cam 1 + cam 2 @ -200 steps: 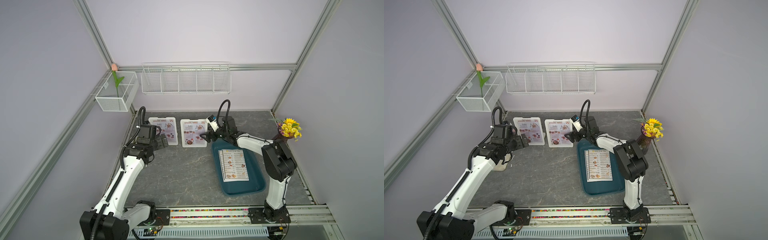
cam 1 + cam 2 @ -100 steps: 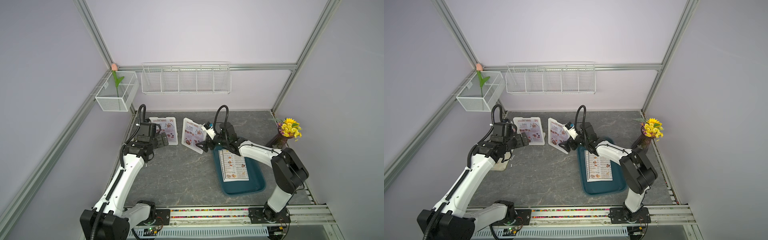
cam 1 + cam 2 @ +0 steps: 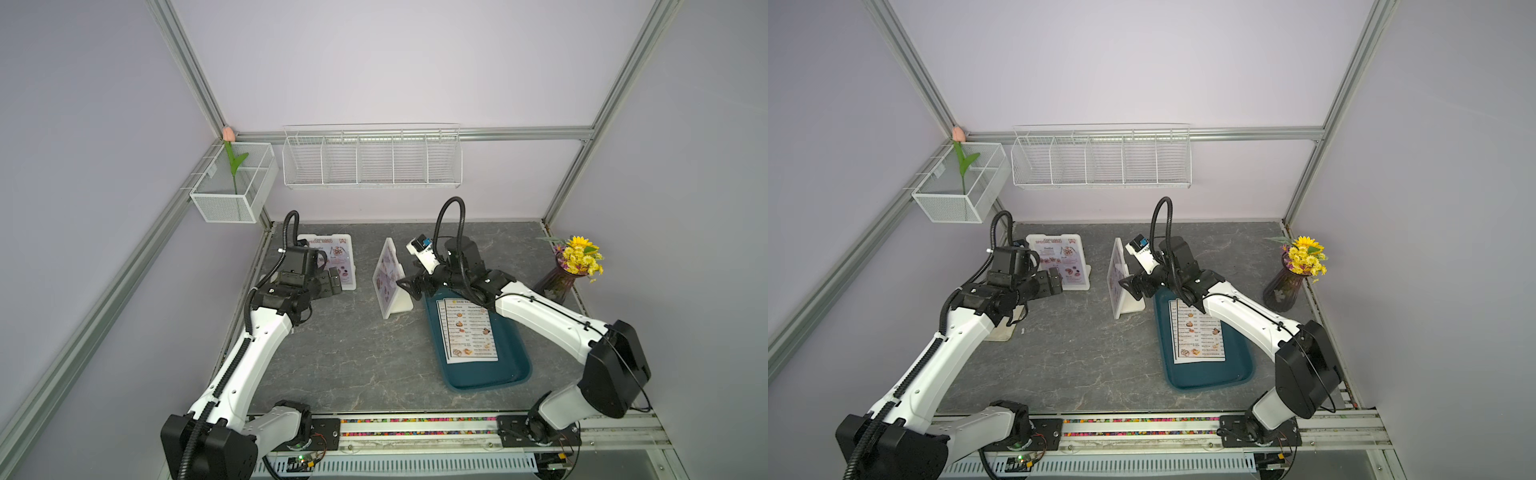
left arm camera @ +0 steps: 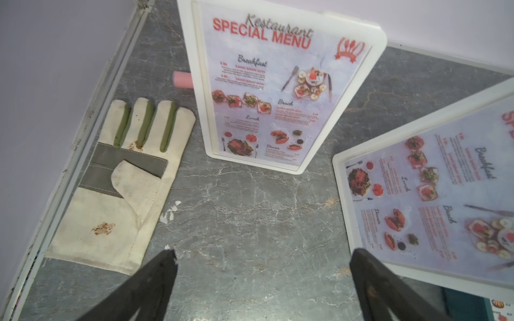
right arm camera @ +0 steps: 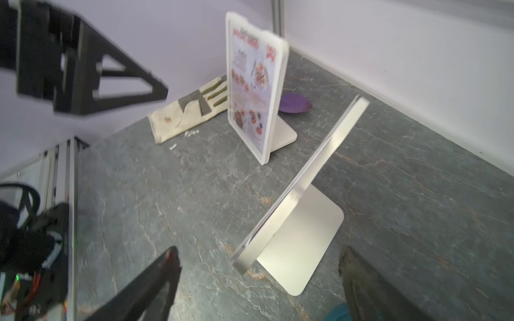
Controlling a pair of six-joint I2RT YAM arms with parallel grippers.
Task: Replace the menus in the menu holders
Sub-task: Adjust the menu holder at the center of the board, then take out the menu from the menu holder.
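Two white menu holders stand at the back of the table. One (image 3: 332,259) (image 4: 283,83) faces forward and shows a red "SPECIAL MENU" sheet. The other (image 3: 388,276) (image 5: 314,172) is turned almost edge-on, its own menu (image 4: 434,200) still inside. My right gripper (image 3: 409,289) (image 5: 258,258) is open, and that holder's near lower corner lies between its fingers. My left gripper (image 3: 332,284) (image 4: 261,258) hangs open and empty in front of the first holder. A "DIM SUM" menu (image 3: 469,332) lies in the teal tray (image 3: 498,374).
A cloth work glove (image 4: 125,180) lies by the left wall. A vase of yellow flowers (image 3: 573,266) stands at the right edge. A purple leaf-like piece (image 5: 294,102) lies behind the first holder. White wire racks (image 3: 372,160) hang on the back wall.
The right-hand menu holder has swung from facing forward to nearly edge-on, and my right gripper has come forward and left with it. My left arm has hardly moved.
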